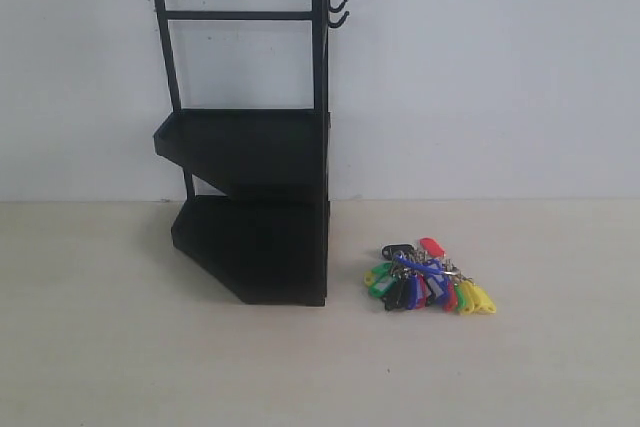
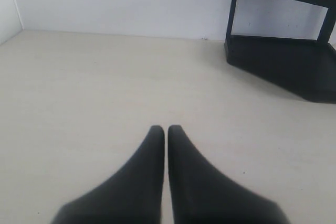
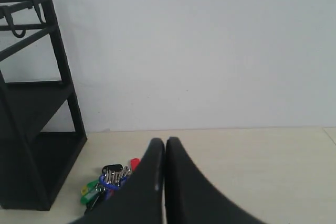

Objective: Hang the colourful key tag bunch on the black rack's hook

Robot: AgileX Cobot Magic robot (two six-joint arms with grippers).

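A staged robot test bench, of the sort kept in a laboratory, is suggested rather than a home or a shop. A plain, pale beige tabletop is set against a flat white wall, which is met at a corner by a side wall. Two props are laid out on the surface: the black rack and, near it, the colourful key tag bunch. The left gripper and the right gripper are seen above the tabletop.
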